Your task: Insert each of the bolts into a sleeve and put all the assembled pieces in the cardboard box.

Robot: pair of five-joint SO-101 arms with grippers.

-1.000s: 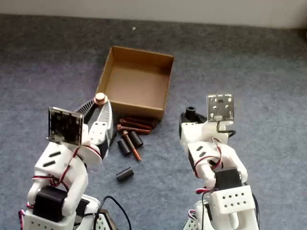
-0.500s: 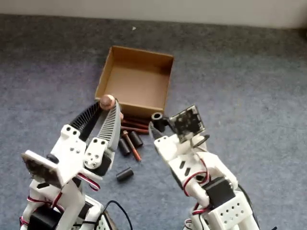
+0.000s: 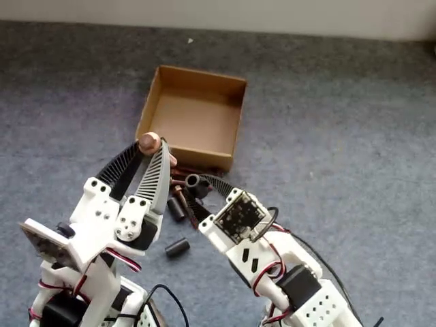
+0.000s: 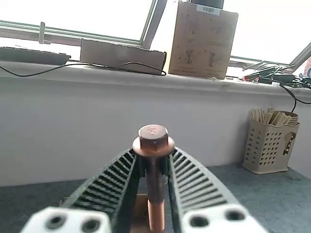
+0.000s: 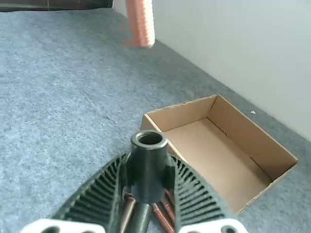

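Observation:
My left gripper is shut on a copper bolt, held head up just in front of the cardboard box. In the left wrist view the bolt stands upright between the ribbed fingers. My right gripper is shut on a black sleeve, open end up, a little to the right of the bolt. The right wrist view shows the sleeve upright, the box beyond it, and the bolt's threaded tip hanging above.
More copper bolts and black sleeves lie on the grey carpet just in front of the box. One sleeve lies apart, nearer the arm bases. Open carpet spreads to both sides.
The right arm swung left with its sleeve, from beside the box toward the left gripper. The left arm rose, carrying the bolt slightly right, and has held there over the last half second.

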